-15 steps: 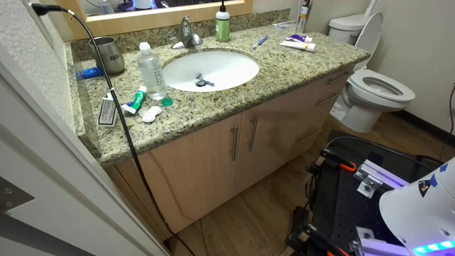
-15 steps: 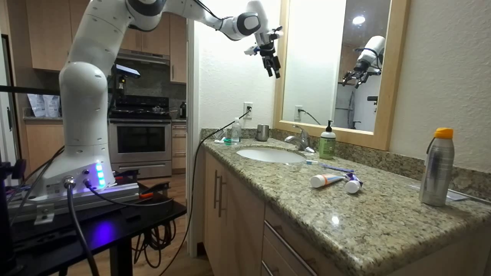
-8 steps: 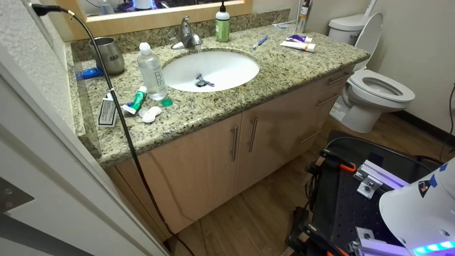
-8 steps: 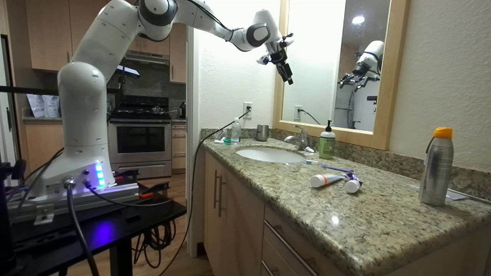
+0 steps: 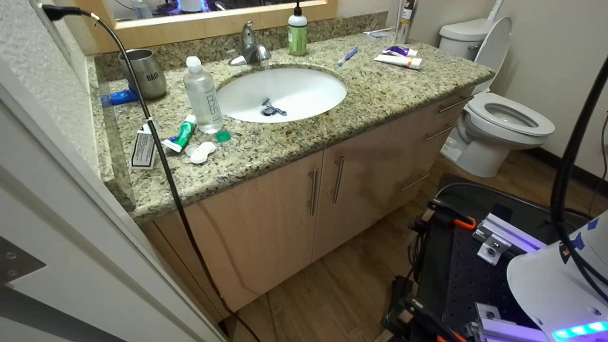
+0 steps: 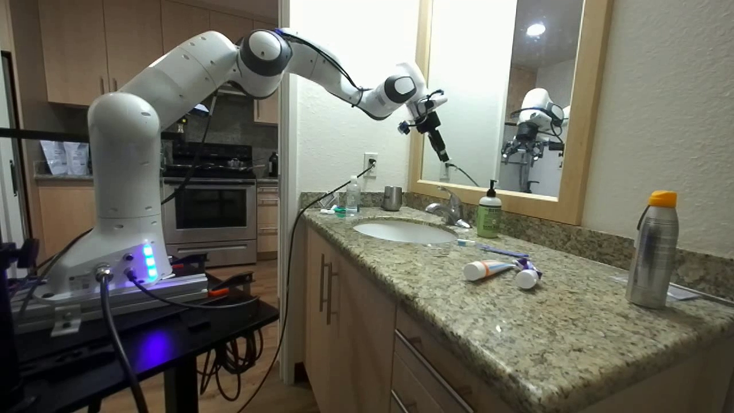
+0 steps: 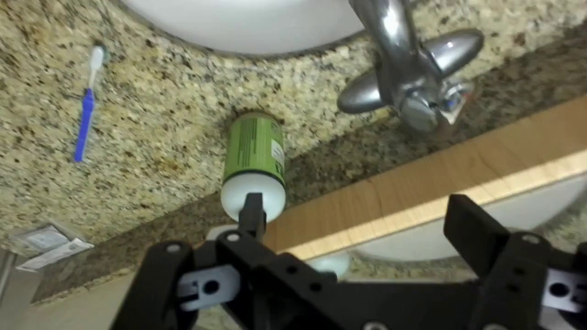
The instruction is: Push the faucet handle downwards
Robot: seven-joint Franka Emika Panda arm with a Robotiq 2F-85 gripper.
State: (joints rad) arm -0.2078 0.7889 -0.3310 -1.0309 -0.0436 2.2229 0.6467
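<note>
1. Your claw was spread wide, its two black fingertips well apart, with a strip of wooden mirror frame visible through the gap.
2. White and jointed, your arm stretched in from the left towards the mirror in an exterior view; there the claw tilted downward, above the faucet and apart from it.
3. You could find the faucet handle, a short, slim grey-silver lever, on top of that curved faucet; it pointed upward, on the wall side of the white oval basin.
4. In the wrist view, the faucet lay at the upper right, beyond your fingertips, and the green soap bottle stood near it, partly hidden behind one fingertip.
5. To the left in that view, a blue-and-white toothbrush lay on the granite counter.
6. A clear plastic bottle and a metal mug stood upright in both exterior views.
</note>
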